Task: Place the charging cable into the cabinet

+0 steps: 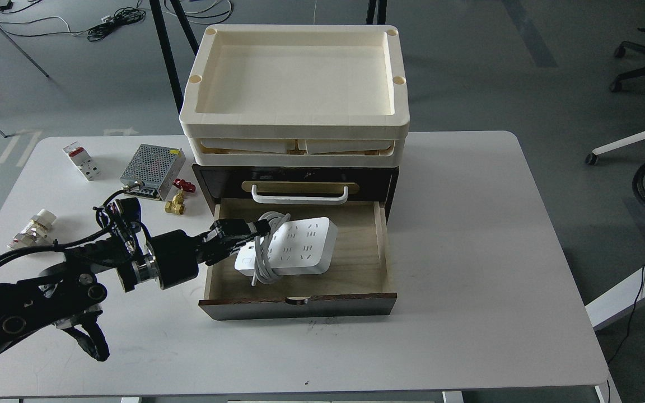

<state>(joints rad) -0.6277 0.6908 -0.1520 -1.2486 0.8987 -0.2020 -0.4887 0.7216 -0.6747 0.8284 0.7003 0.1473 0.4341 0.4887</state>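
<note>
The charging cable (294, 245), a white power strip with a thick white cord looped around its left end, lies inside the open pale wood drawer (381, 246) of the dark brown cabinet (392, 179). My left gripper (263, 228) reaches in over the drawer's left wall and is shut on the cord loop at the strip's upper left. The strip looks low in the drawer, near its floor. The upper drawer with a white bar handle (299, 195) is closed. My right gripper is out of view.
Cream plastic trays (294, 120) are stacked on the cabinet. On the table (468, 336) at the left lie a perforated metal box (150, 163), a white breaker with a red switch (80, 160), a brass valve with a red handle (177, 202) and a small white fitting (34, 228).
</note>
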